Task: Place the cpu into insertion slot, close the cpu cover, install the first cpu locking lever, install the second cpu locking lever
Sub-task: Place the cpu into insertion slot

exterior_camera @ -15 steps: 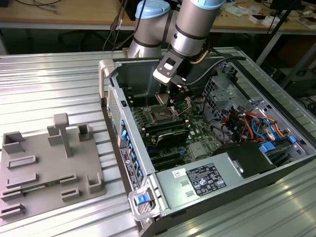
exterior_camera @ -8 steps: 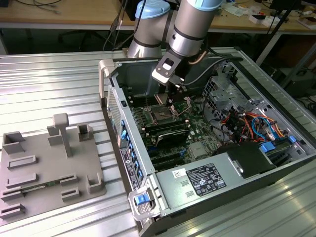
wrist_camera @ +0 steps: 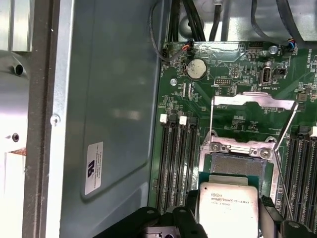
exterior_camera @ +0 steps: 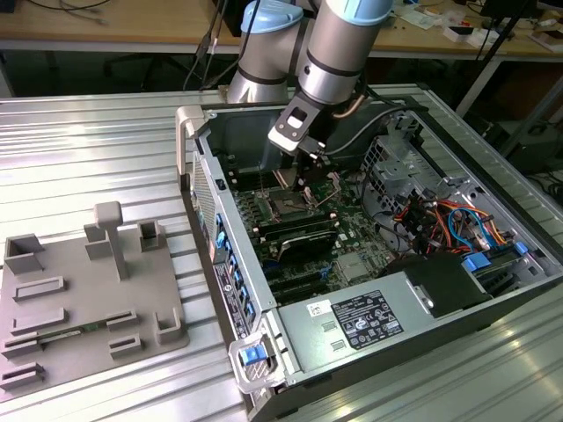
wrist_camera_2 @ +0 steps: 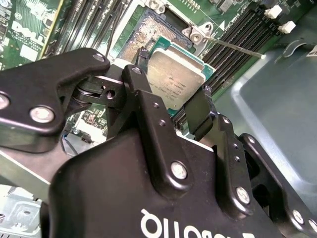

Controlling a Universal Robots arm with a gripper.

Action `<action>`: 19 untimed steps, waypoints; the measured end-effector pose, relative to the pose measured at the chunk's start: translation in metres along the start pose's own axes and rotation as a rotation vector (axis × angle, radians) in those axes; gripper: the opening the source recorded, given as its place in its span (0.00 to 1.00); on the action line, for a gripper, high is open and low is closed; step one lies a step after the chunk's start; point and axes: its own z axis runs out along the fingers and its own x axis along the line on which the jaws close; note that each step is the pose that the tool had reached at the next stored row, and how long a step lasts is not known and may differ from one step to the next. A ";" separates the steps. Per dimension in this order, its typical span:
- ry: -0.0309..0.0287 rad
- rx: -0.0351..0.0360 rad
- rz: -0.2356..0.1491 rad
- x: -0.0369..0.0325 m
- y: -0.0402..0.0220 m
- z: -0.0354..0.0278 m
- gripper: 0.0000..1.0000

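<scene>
Work surface: ribbed metal table [exterior_camera: 88, 149], with wooden benches and cabling behind it in the exterior view.
Fixture: grey moulded fixture tray [exterior_camera: 79, 308] on the table at the exterior view's left, well apart from the chassis.
Chassis: computer case [exterior_camera: 220, 229] lying on its side with the side panel off; drive cages and bundled wiring sit toward the exterior view's right.
Board: green motherboard [exterior_camera: 352, 255] on the floor of the case.
Arm: arm [exterior_camera: 339, 44] reaches down into the open case from the far side, wrist directly over the socket area.
Tool state: gripper [wrist_camera_2: 173, 89] is clamped on the cpu; the black fingers [wrist_camera_2: 148, 114] press two opposite edges.
Task part: cpu [wrist_camera: 228, 208], metal top facing the cameras, is held flat in the tool at the near edge of the socket. Whether it touches the socket frame cannot be told.
Socket: insertion slot [wrist_camera: 241, 163] is uncovered, and its contact field is exposed just beyond the held chip.
Cover: cpu cover [wrist_camera: 255, 101] is swung up on its hinge at the far side of the socket, away from the chip.
Levers: two thin wire locking levers [wrist_camera: 211, 119] are released, one along each side of the socket, neither hooked down.
Neighbouring parts: black memory slots [wrist_camera: 176, 163] flank the socket on both sides; a coin cell [wrist_camera: 194, 68] sits beyond the raised cover.
</scene>
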 end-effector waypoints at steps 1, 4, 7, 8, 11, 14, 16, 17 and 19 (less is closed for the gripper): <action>0.0001 0.0000 0.000 0.0004 0.0001 0.0004 0.55; -0.0001 0.0001 0.000 0.0004 0.0001 0.0004 0.55; -0.0001 0.0001 0.000 0.0005 0.0000 0.0007 0.55; -0.0001 0.0001 0.000 0.0004 0.0000 0.0008 0.55; 0.0000 0.0000 0.000 0.0004 0.0000 0.0012 0.55; -0.0001 0.0000 0.000 0.0004 0.0000 0.0012 0.55; -0.0001 0.0000 0.000 0.0004 0.0000 0.0012 0.55; -0.0001 0.0000 0.000 0.0004 0.0000 0.0013 0.55; 0.0000 0.0000 0.000 0.0004 0.0000 0.0014 0.55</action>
